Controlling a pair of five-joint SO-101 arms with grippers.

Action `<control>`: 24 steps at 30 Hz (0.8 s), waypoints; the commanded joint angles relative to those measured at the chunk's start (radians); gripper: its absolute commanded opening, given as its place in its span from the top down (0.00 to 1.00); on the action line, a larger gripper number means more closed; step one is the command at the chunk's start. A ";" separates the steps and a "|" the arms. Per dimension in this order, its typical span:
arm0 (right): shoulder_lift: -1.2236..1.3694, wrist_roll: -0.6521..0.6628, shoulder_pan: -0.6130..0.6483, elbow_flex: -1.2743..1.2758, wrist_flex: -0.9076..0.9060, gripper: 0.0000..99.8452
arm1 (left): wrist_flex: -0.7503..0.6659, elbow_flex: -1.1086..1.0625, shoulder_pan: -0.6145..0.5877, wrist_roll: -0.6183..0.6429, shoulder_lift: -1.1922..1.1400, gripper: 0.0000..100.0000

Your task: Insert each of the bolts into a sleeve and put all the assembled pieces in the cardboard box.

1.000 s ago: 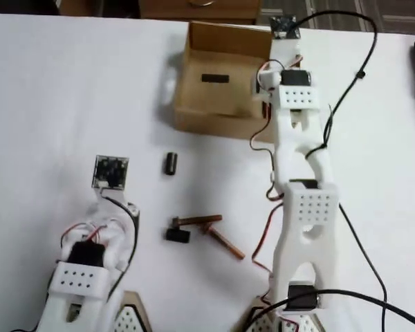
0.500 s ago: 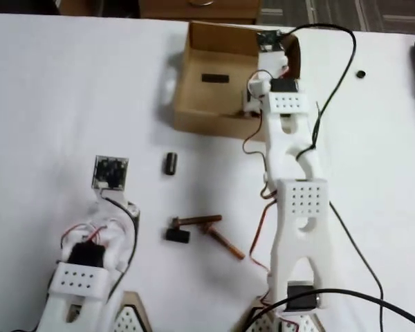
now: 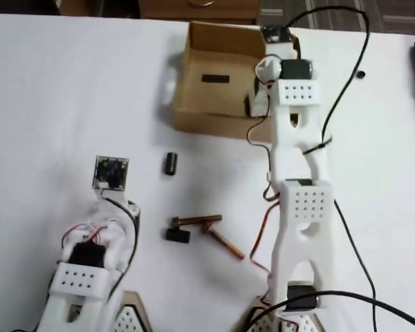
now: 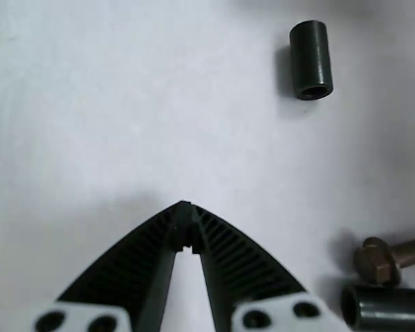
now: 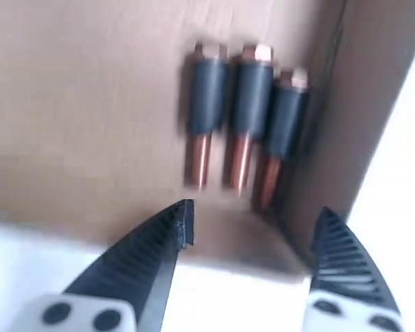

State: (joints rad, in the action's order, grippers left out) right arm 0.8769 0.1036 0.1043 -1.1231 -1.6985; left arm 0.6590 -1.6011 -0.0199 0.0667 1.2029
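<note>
Cardboard box sits on the white table. The right gripper hangs over one corner of the box, fingers spread wide with nothing between them. The left gripper is well apart from the box, low over the table, its fingers closed tip to tip on nothing. Inside the box, three assembled pieces lie side by side against that corner, each a copper bolt pushed through a black sleeve, so that share of the work looks done. A dark bar on the box floor, apart from those three, may be a fourth piece or just a mark; it is too small to tell. Outside the box, well away from its front wall, lie two bare bolts close together, with a sleeve just beside one bolt's head. A second sleeve lies between them and the box. By my reckoning two insertions and two drops into the box are left.
</note>
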 commanded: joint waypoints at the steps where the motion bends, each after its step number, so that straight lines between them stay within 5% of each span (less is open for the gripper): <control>1: -0.154 0.002 0.013 -0.038 -0.071 0.73 | -0.021 0.008 -0.011 0.000 0.011 0.98; 13: -0.765 -0.002 0.189 0.634 -0.068 0.73 | -0.015 0.047 -0.071 0.002 0.011 0.98; 20: -0.921 -0.224 0.292 0.899 0.012 0.73 | 0.074 0.085 -0.183 0.005 0.011 0.98; 24: -0.892 -0.282 0.398 1.028 0.222 0.73 | 0.213 0.117 -0.313 -0.003 0.011 0.98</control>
State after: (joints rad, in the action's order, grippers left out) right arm 0.0130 -0.1419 0.4388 -0.1488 -1.6034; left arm 0.7940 -1.5382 -0.2562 0.0667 1.2029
